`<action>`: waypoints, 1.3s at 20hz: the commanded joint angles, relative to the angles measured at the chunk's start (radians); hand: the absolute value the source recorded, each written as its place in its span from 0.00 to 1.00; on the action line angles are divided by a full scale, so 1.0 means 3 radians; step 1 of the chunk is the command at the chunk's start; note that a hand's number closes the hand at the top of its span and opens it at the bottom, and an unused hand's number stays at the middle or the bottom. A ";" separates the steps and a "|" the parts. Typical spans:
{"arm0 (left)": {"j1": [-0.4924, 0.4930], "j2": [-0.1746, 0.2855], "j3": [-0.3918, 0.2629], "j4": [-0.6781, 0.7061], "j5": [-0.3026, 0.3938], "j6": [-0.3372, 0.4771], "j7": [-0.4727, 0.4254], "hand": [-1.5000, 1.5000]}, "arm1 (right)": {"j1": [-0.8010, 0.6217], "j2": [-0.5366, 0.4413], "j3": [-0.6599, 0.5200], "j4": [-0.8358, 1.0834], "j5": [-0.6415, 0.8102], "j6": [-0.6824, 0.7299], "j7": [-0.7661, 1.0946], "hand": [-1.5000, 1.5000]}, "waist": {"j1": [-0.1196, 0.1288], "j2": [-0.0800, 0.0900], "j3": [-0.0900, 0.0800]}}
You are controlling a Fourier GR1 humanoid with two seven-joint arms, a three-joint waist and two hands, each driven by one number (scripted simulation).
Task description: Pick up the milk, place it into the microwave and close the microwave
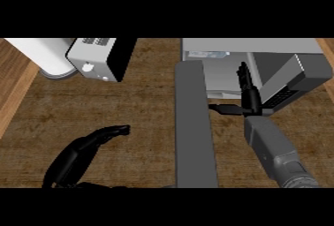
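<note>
Right hand [249, 95]: open, fingers [244, 75] straight and together, pointing into the microwave [261, 45] opening. Thumb [225, 108] sticks out sideways towards the door [195, 132]. Nothing in its grasp.

Milk [207, 54]: the pale, blue-printed shape inside the cavity, at the back on the door side. Mostly hidden, so I can't tell whether it's upright. It's apart from the fingertips.

Microwave door is wide open, a long grey slab running across the counter [143, 114] just left of the right forearm.

Left hand [85, 148]: low at the left, over bare wood, fingers loosely bent, holding nothing, well apart from the door.

Far left corner: a grey box appliance with a knob [98, 55], and a white rounded object [42, 53] just beside it.
</note>
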 commanded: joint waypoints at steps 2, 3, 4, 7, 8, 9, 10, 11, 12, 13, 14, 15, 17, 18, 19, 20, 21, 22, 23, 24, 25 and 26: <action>-0.0218 0.0080 -0.0056 0.0445 -0.0253 -0.0095 -0.0329 1.00 | 0.0398 0.0118 0.0089 -0.0143 0.0022 0.0017 -0.0252 0.00 | -0.0089 -0.0035 -0.0006; -0.0300 0.0020 -0.0111 0.0388 -0.0293 -0.0008 -0.0140 1.00 | 0.0386 0.0214 0.0150 -0.0300 0.0024 0.0037 -0.0176 0.00 | -0.0124 -0.0056 -0.0009; -0.0416 -0.0044 -0.0217 0.0567 -0.0435 0.0037 -0.0180 1.00 | 0.0442 0.0041 0.0160 -0.0302 0.0031 0.0251 -0.0175 0.00 | -0.0126 -0.0048 -0.0008; -0.0490 -0.0026 -0.0105 0.0650 -0.0201 -0.0067 0.0017 1.00 | 0.0765 0.0121 0.0265 -0.0610 0.0016 0.0304 -0.0192 0.00 | -0.0140 -0.0060 -0.0009; -0.0545 -0.0120 -0.0262 0.0898 -0.0488 0.0163 -0.0211 1.00 | 0.0833 0.0050 0.0277 -0.0677 0.0002 0.0438 -0.0179 0.00 | -0.0161 -0.0061 -0.0011; -0.0448 -0.0121 -0.0446 0.0621 -0.0497 0.0254 -0.0002 1.00 | 0.0893 0.0126 0.0345 -0.0845 0.0022 0.0352 -0.0031 0.00 | -0.0187 -0.0082 -0.0013; -0.0510 -0.0099 -0.0335 0.1023 -0.0720 0.0215 -0.0426 1.00 | 0.1012 0.0138 0.0344 -0.0925 -0.0007 0.0333 -0.0110 0.00 | -0.0143 -0.0058 -0.0010; -0.0712 0.0000 -0.0207 0.0963 -0.0614 0.0126 -0.0277 1.00 | 0.1089 0.0148 0.0403 -0.1110 0.0010 0.0336 -0.0063 0.00 | -0.0179 -0.0070 -0.0013; -0.0693 -0.0036 -0.0377 0.0983 -0.0788 0.0173 -0.0267 1.00 | 0.1101 0.0075 0.0382 -0.1190 -0.0045 0.0460 0.0054 0.00 | -0.0188 -0.0073 -0.0013; -0.0701 -0.0115 -0.0483 0.1079 -0.0789 0.0149 -0.0127 1.00 | 0.1345 0.0126 0.0439 -0.1226 0.0011 0.0427 -0.0165 0.00 | -0.0217 -0.0075 -0.0013; -0.0608 -0.0079 -0.0645 0.1168 -0.0910 0.0087 -0.0268 1.00 | 0.1340 0.0206 0.0478 -0.1301 0.0021 0.0377 -0.0062 0.00 | -0.0233 -0.0081 -0.0016; -0.0602 -0.0080 -0.0617 0.1148 -0.0824 0.0033 -0.0216 1.00 | 0.1529 0.0131 0.0499 -0.1516 -0.0017 0.0498 -0.0039 0.00 | -0.0224 -0.0083 -0.0015; -0.0751 -0.0123 -0.0880 0.1508 -0.0902 0.0299 -0.0343 1.00 | 0.1699 0.0208 0.0584 -0.1753 -0.0008 0.0510 -0.0015 0.00 | -0.0262 -0.0076 -0.0018; -0.0781 -0.0123 -0.0893 0.1526 -0.0874 0.0261 -0.0229 1.00 | 0.1897 0.0210 0.0642 -0.1916 0.0022 0.0490 -0.0033 0.00 | -0.0257 -0.0077 -0.0017; -0.0834 -0.0124 -0.0789 0.1602 -0.0907 0.0141 -0.0336 1.00 | 0.2001 0.0156 0.0664 -0.2214 -0.0027 0.0550 0.0157 0.00 | -0.0245 -0.0078 -0.0018; -0.0784 -0.0124 -0.1056 0.1601 -0.0883 0.0362 -0.0321 1.00 | 0.2075 0.0070 0.0678 -0.2366 -0.0049 0.0654 0.0222 0.00 | -0.0269 -0.0083 -0.0020; -0.0702 -0.0124 -0.1244 0.1520 -0.0929 0.0496 -0.0346 1.00 | 0.2088 0.0092 0.0707 -0.2594 -0.0073 0.0645 0.0337 0.00 | -0.0260 -0.0089 -0.0020; -0.0890 -0.0124 -0.0943 0.1966 -0.0824 0.0333 -0.0587 1.00 | 0.2245 0.0187 0.0767 -0.2821 -0.0089 0.0620 0.0458 0.00 | -0.0264 -0.0070 -0.0021; -0.0766 -0.0124 -0.1316 0.1683 -0.0684 0.0440 -0.0353 1.00 | 0.2465 0.0050 0.0722 -0.2941 -0.0135 0.0726 0.0368 0.00 | -0.0274 -0.0079 -0.0019; -0.0834 -0.0124 -0.1381 0.1876 -0.0731 0.0490 -0.0396 1.00 | 0.2525 0.0145 0.0780 -0.3170 -0.0170 0.0720 0.0543 0.00 | -0.0249 -0.0069 -0.0018; -0.0868 -0.0124 -0.1502 0.1926 -0.0763 0.0539 -0.0497 1.00 | 0.2704 0.0104 0.0809 -0.3315 -0.0153 0.0750 0.0488 0.00 | -0.0292 -0.0072 -0.0020; -0.0965 -0.0124 -0.1533 0.2015 -0.0709 0.0527 -0.0496 1.00 | 0.2847 0.0018 0.0775 -0.3496 -0.0220 0.0831 0.0566 0.00 | -0.0262 -0.0062 -0.0017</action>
